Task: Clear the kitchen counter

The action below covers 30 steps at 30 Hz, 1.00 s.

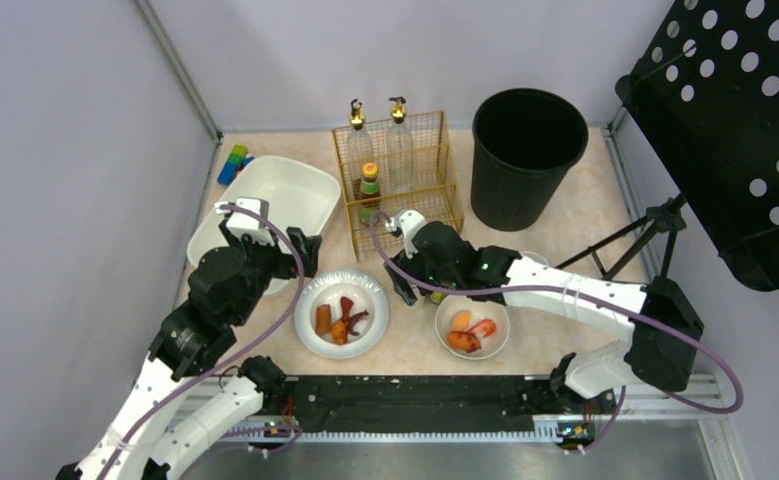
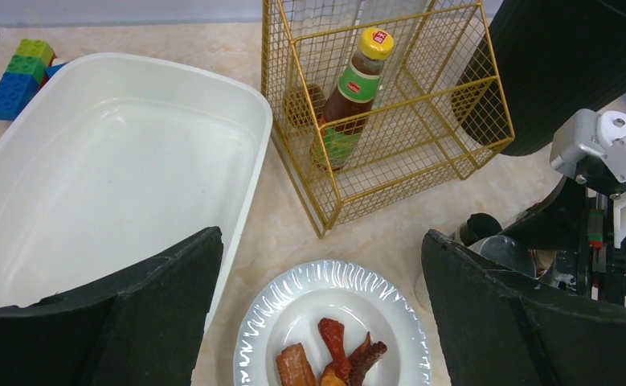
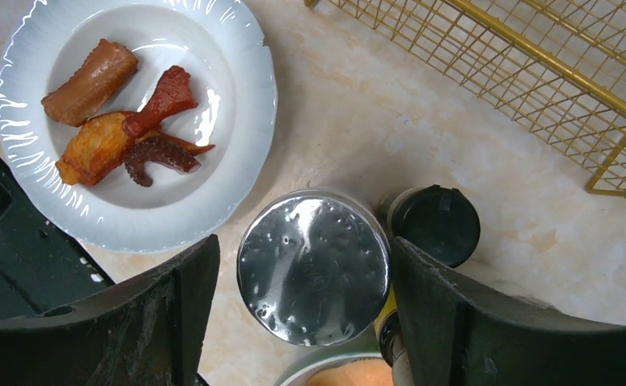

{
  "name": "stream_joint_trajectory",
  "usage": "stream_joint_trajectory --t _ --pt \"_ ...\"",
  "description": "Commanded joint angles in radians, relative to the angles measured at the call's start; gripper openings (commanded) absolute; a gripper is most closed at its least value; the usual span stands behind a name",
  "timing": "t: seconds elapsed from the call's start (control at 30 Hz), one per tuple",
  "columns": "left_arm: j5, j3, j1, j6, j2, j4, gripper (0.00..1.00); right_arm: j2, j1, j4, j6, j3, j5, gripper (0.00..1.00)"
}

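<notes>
The kitchen counter (image 1: 550, 235) is beige marbled stone. My right gripper (image 1: 417, 283) is open and straddles a jar with a shiny silver lid (image 3: 313, 265); in the right wrist view (image 3: 301, 269) its right finger is at the lid's edge and its left finger stands apart from it. A black-capped bottle (image 3: 436, 223) stands just behind the jar. My left gripper (image 1: 302, 255) is open and empty, and in the left wrist view (image 2: 317, 269) a white plate (image 2: 253, 322) holding several food pieces shows at the bottom, between its fingers. A white bowl (image 1: 443, 310) with orange food sits right of the plate.
A white oval tub (image 1: 295, 180) lies at the left, with coloured toy blocks (image 1: 233, 163) behind it. A gold wire rack (image 1: 435, 165) holds bottles. A black bin (image 1: 527, 155) stands at the back right. A tripod leg (image 1: 615, 245) reaches onto the right side.
</notes>
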Motion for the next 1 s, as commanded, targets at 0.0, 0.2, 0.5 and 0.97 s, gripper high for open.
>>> stream_joint_trajectory --t 0.0,0.2,0.5,0.97 --pt "0.012 0.008 0.005 0.006 -0.011 0.02 0.98 0.007 0.027 -0.013 -0.004 0.048 0.024 0.71" --pt "0.012 0.008 0.006 0.006 -0.01 0.02 0.98 0.005 0.026 -0.015 -0.01 0.063 0.047 0.5" --pt "0.009 0.008 0.005 0.006 -0.011 0.02 0.98 0.017 0.026 0.003 -0.022 0.169 0.124 0.35" --pt "0.012 0.008 0.005 0.006 -0.012 0.019 0.98 0.034 -0.015 -0.051 -0.09 0.497 0.213 0.31"
